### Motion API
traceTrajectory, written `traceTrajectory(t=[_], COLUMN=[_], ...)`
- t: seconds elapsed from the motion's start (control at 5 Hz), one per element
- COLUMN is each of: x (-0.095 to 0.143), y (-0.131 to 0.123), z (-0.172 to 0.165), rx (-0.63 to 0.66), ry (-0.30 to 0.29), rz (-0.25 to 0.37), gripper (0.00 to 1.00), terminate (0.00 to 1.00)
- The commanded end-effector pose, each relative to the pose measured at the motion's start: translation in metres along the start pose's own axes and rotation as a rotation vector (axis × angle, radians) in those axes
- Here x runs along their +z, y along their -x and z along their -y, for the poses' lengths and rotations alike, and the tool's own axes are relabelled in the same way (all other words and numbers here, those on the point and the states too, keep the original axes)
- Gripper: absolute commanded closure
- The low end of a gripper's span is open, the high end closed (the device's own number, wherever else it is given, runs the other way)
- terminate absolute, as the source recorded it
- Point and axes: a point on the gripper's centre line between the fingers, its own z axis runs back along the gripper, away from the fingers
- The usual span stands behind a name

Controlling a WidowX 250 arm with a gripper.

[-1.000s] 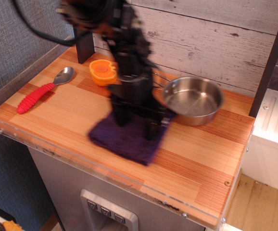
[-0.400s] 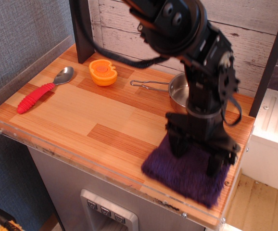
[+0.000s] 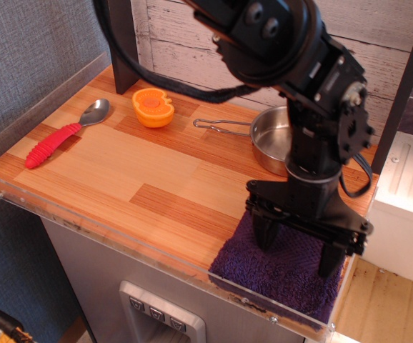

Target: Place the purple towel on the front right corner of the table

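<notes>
purple towel (image 3: 278,268) at the lower right corner of the tabletop (image 3: 142,171)

we see our gripper (image 3: 296,245) spread wide, fingers planted on the towel rather than pinching it, with the cloth flat against the acrylic edge at the lower right of the frame. we judge the placing step nearly done; next we would lift straight up, clear of the cloth, without dragging it or clipping the steel pan (image 3: 274,139) just behind.

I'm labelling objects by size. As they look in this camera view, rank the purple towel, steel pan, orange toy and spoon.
1. purple towel, though nearest the camera
2. steel pan, partly hidden by the arm
3. spoon, long but thin
4. orange toy
The last two look close.
</notes>
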Motion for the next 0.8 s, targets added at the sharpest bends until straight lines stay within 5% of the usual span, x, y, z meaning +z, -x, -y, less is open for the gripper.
traceTrajectory(t=[0.0,0.6], x=[0.077,0.09], y=[-0.03,-0.012], z=[-0.011,-0.064], rx=[-0.036,-0.027], ry=[0.032,0.039], rz=[0.144,0.076], gripper=[0.0,0.0], terminate=[0.0,0.0])
